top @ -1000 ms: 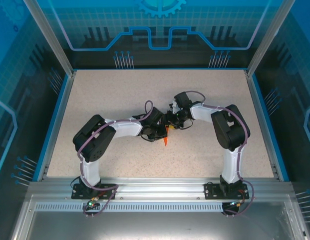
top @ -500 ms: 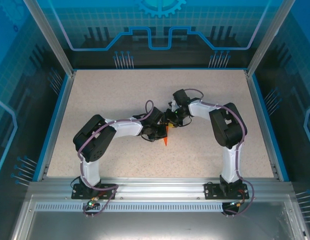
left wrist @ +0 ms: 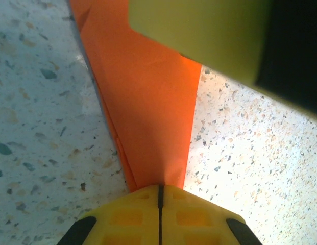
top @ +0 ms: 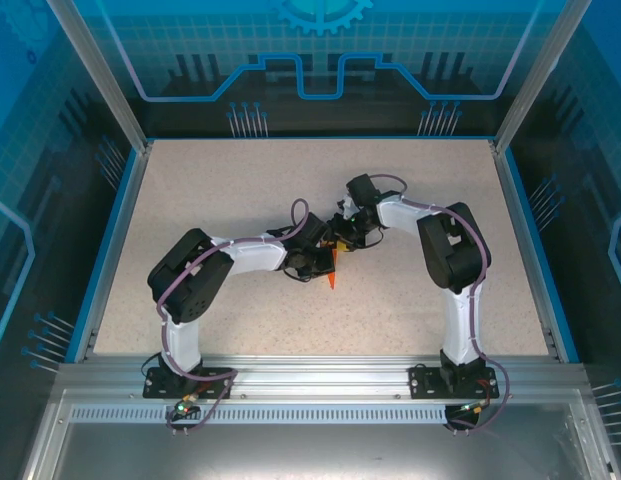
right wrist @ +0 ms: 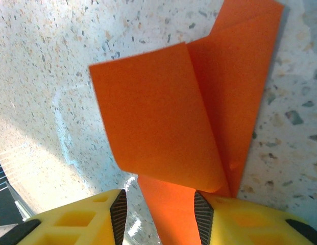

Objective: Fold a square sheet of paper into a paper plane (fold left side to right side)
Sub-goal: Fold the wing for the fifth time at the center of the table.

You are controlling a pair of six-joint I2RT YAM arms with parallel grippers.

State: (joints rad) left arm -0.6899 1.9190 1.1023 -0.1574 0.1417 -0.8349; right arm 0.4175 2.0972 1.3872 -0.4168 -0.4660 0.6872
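Two yellow fingertips of the left gripper (left wrist: 160, 199) are seen pressed together, with the narrow end of the thin, bright orange folded paper sheet (left wrist: 148, 102) running in under them. Whether that end is pinched or merely pinned down cannot be told. From there the sheet's long axis is directed straight away from the left gripper, towards a blurred finger (left wrist: 199, 35) of the right gripper (right wrist: 158, 204). The right gripper's jaws are set apart, astride a narrow part of the sheet. Just ahead of those jaws a loose flap (right wrist: 153, 117) is curled up off the pale speckled table (right wrist: 46, 61). The right gripper is judged nearer to that flap, so laying it over across the centre line would likely be left to it, with the narrow end anchored by the left.
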